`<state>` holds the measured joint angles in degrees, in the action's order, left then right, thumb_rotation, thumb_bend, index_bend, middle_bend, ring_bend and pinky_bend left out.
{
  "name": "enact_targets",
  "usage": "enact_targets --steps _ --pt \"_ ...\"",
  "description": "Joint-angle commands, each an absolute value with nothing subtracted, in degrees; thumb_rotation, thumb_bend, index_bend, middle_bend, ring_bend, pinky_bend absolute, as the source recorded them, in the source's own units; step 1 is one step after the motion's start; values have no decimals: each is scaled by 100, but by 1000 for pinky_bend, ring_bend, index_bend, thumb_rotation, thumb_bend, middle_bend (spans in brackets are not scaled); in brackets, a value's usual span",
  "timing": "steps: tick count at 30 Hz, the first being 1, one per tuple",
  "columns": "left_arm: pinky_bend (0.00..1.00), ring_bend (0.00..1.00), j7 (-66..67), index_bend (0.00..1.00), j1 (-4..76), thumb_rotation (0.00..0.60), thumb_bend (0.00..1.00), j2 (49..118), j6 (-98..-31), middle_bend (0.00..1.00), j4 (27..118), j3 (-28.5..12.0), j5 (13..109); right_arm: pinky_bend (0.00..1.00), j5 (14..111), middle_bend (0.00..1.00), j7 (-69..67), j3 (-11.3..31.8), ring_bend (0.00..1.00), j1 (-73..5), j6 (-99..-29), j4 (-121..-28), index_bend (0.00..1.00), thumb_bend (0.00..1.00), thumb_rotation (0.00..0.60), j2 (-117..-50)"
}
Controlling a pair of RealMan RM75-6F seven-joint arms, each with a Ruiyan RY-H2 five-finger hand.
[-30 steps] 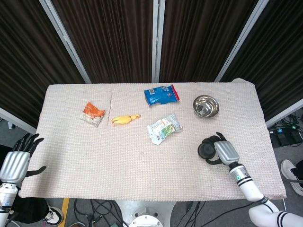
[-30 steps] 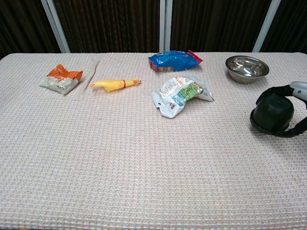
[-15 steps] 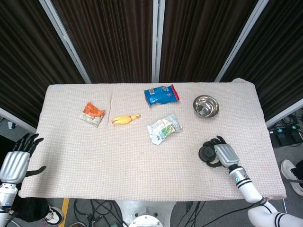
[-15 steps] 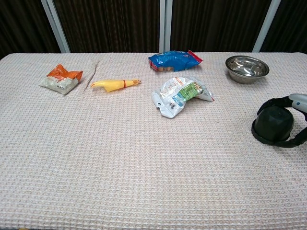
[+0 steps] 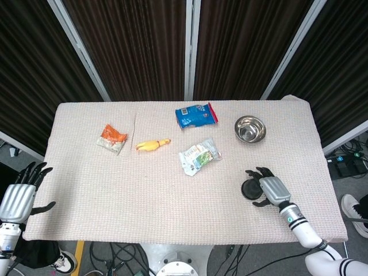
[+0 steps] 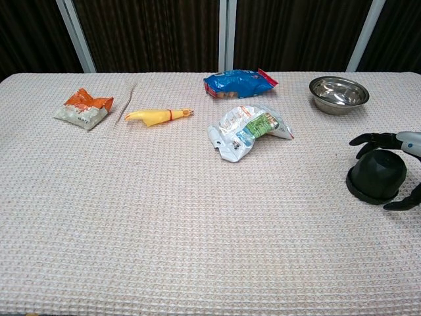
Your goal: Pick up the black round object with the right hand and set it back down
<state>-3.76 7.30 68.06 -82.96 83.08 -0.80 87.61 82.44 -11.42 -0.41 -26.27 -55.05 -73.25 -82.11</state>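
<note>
The black round object (image 5: 250,189) (image 6: 377,176) sits on the cloth at the right front of the table. My right hand (image 5: 269,187) (image 6: 402,164) lies just to its right, fingers spread apart around it and holding nothing. In the chest view the dark fingertips (image 6: 366,139) stand clear of the object's top, and the thumb (image 6: 404,201) hangs beside its base. My left hand (image 5: 19,195) hovers off the table's left front corner with fingers spread and nothing in it; only the head view shows it.
A steel bowl (image 5: 250,128) stands behind the black object. A white-green packet (image 5: 199,155), blue snack bag (image 5: 196,115), yellow rubber chicken (image 5: 152,144) and orange-white packet (image 5: 112,139) lie across the far half. The table's front edge (image 5: 172,241) is near my right forearm.
My right hand lowered the black object slightly toward the front, set it on the cloth and spread its fingers off it. The left hand has not moved.
</note>
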Motion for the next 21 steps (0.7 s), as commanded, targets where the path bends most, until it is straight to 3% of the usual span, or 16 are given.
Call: enact_targets --steps 1,21 --pt "127 0 -373 146 728 600 92 6806 -8300 65 8308 -80 8761 0 8236 183 -1129 -26 0 -2608 -5545 -7368 95 0 600 -8182" --pt "128 0 -365 146 734 600 93 6775 -8312 65 8343 -95 8764 0 8245 306 -1008 77 0 -2533 -5803 -7514 128 35 600 -8145"
